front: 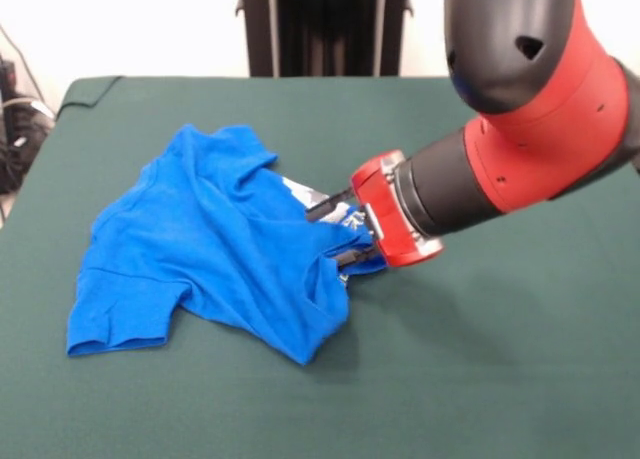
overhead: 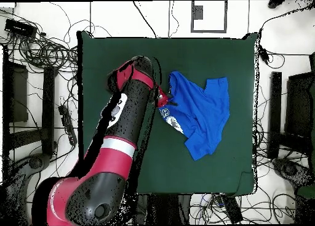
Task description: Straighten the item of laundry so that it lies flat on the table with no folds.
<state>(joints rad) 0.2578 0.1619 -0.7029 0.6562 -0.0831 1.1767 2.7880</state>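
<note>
Shirt (front: 215,254) lay crumpled on the table (front: 500,369), its printed edge (white-grey showing) bunched at the claw (front: 345,234), which appeared open at that fold; the rest spread away from it

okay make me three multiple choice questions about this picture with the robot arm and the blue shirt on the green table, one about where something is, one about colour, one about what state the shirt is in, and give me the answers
1. Where is the gripper?
A. At the T-shirt's edge, low over the table
B. High above a bare corner
C. Off the table

2. What colour is the table's cover?
A. Red
B. Dark green
C. White

3. How does the T-shirt lie?
A. Spread flat
B. Neatly folded square
C. Crumpled, with folds

Answers:
1 A: the front view shows the gripper's tip buried in the cloth at the shirt's side.
2 B: both views show dark green cloth.
3 C: layers overlap, and the print shows only in a small patch by the gripper.
</note>
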